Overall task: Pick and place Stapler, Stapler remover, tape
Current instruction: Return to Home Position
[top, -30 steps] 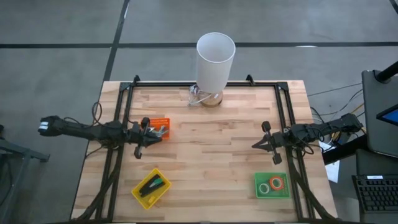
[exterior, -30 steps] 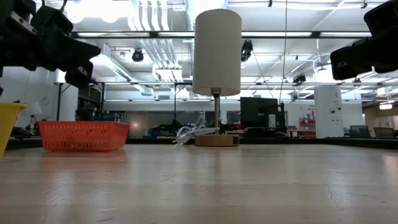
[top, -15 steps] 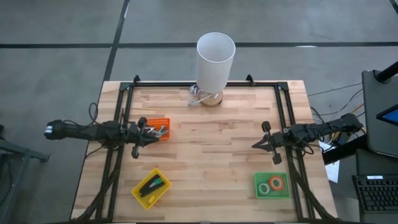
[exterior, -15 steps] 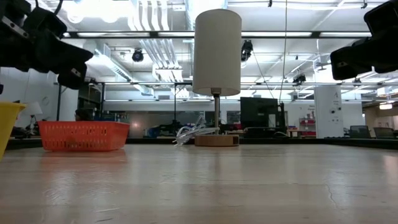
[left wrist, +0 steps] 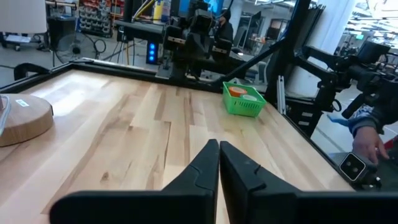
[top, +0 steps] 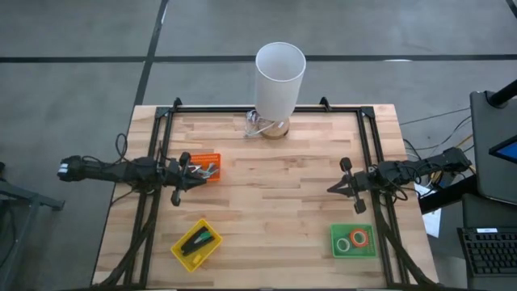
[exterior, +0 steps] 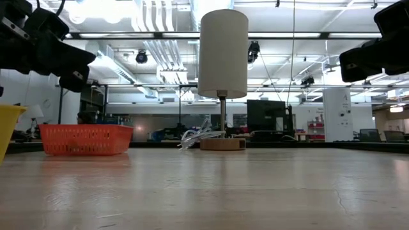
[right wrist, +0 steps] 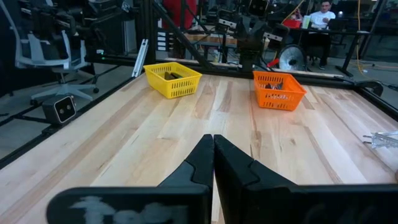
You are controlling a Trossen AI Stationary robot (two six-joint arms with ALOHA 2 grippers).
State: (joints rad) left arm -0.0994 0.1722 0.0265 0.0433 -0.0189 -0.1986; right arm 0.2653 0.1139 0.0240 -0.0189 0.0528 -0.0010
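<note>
Both arms parked over the table (top: 266, 202). The L arm has dipped a little vs 1 s ago, no change since the half-sec mark.
Lamp (top: 279, 73) at far edge, well off from both. L gripper (left wrist: 214, 149) has fingers pressed together, nothing held, orange basket (top: 212, 156) just by its tip. R gripper (right wrist: 211, 142) hasn't budged, pinched closed too, empty. Yellow bin (top: 179, 249) sits near-edge side of L gripper w/ black stapler (top: 194, 240) inside. Green bin (top: 334, 242) near-edge side of R gripper, tape (top: 359, 238) rings in it.

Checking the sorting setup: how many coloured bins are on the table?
3: orange bin mid-left; yellow bin left, at the edge opposite the lamp; green bin right, same edge. None seems hidden.
</note>
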